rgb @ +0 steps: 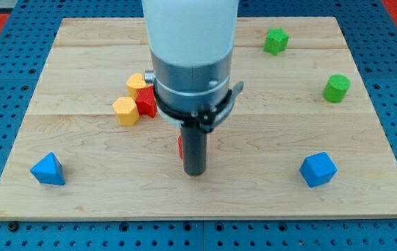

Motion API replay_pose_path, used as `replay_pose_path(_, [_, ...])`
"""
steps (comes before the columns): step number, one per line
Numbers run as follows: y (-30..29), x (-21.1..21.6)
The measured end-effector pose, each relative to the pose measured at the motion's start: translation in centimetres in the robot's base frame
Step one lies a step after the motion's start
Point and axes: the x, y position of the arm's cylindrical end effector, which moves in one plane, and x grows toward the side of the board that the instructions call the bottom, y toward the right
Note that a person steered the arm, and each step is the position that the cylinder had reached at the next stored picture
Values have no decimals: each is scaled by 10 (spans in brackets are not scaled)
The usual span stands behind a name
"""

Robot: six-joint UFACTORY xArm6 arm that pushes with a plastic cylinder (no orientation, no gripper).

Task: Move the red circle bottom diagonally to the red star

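Observation:
My tip (195, 171) is at the lower middle of the wooden board (80, 202). A red block (180, 146), likely the red circle, shows only as a thin sliver at the rod's left edge; the rod hides the rest, and the tip is right against it. A red star-like block (147, 102) lies up and to the left, partly hidden by the arm, wedged between two yellow blocks.
A yellow block (126, 111) and another yellow block (136, 82) touch the red star. A blue triangle-like block (48, 169) lies at lower left, a blue block (317, 169) at lower right. A green star-like block (276, 40) and a green cylinder (336, 88) lie at upper right.

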Motion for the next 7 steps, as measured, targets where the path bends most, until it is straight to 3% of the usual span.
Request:
replay_pose_path(1, [-32,-30])
replay_pose_path(3, [-6,-4])
replay_pose_path(5, [-3,-51])
replay_pose_path(6, [-45,-51])
replay_pose_path(7, [-72,-24])
